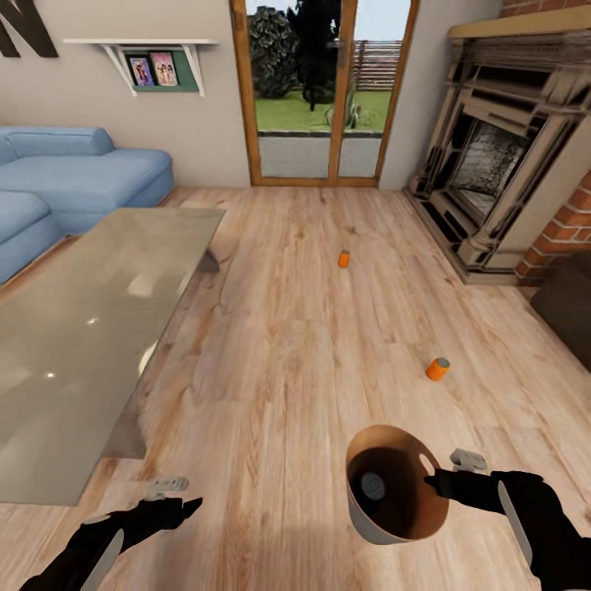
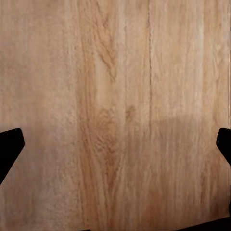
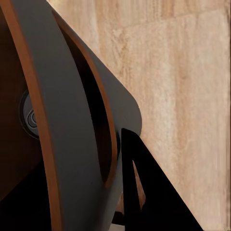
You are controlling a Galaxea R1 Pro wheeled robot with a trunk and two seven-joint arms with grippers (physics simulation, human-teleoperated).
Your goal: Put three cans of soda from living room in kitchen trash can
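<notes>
Head view: right hand (image 1: 435, 483) clamped on the bin (image 1: 373, 525) rim, one can (image 1: 373, 485) lying inside; left hand (image 1: 190, 505) apart, empty; two orange cans (image 1: 437, 368) on the floor (image 1: 287, 345) ahead, nearer one judged next.

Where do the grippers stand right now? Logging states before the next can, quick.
Left gripper: open, empty, over the floor.
Right gripper: shut on the trash can rim; a can lies inside.

Part of a large black letter N (image 1: 25, 31) on the wall (image 1: 98, 98), no other readable text
</notes>
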